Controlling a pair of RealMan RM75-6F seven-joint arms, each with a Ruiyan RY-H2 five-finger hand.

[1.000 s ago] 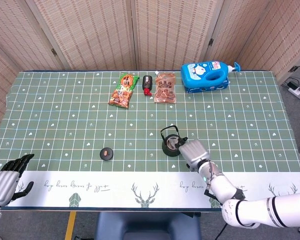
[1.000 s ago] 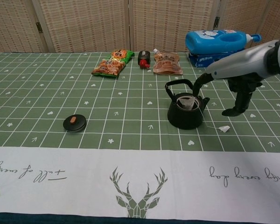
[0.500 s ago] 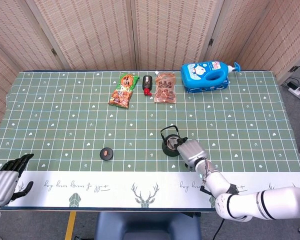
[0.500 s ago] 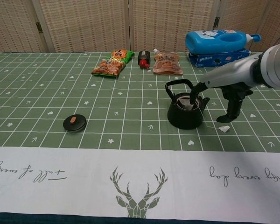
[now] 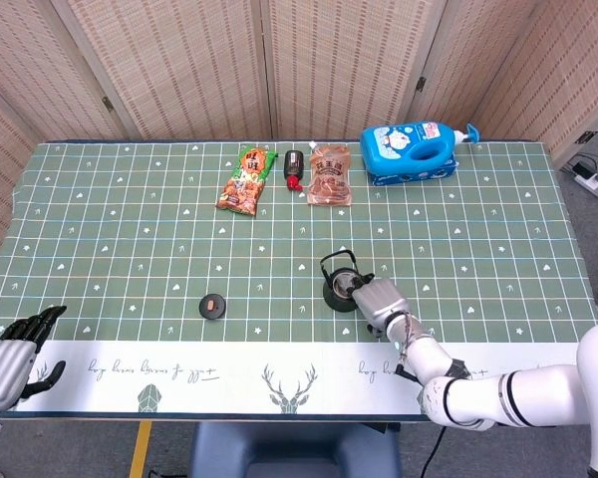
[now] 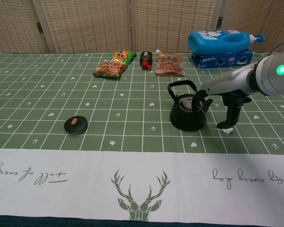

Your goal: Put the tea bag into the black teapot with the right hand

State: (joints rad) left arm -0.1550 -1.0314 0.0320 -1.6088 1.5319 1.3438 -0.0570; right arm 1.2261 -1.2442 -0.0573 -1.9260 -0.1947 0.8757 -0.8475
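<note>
One tea bag: pale, inside black teapot | right hand above

A blue bottle lies at the back of the table. Two snack bags lie near it. A small black lid sits alone.

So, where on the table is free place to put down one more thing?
Bare cloth lies left of the lid, and between the snack bag and the black teapot. The right side in front of the blue bottle is open too. Around the teapot it is crowded: the right hand and tea bag tag sit there.
</note>
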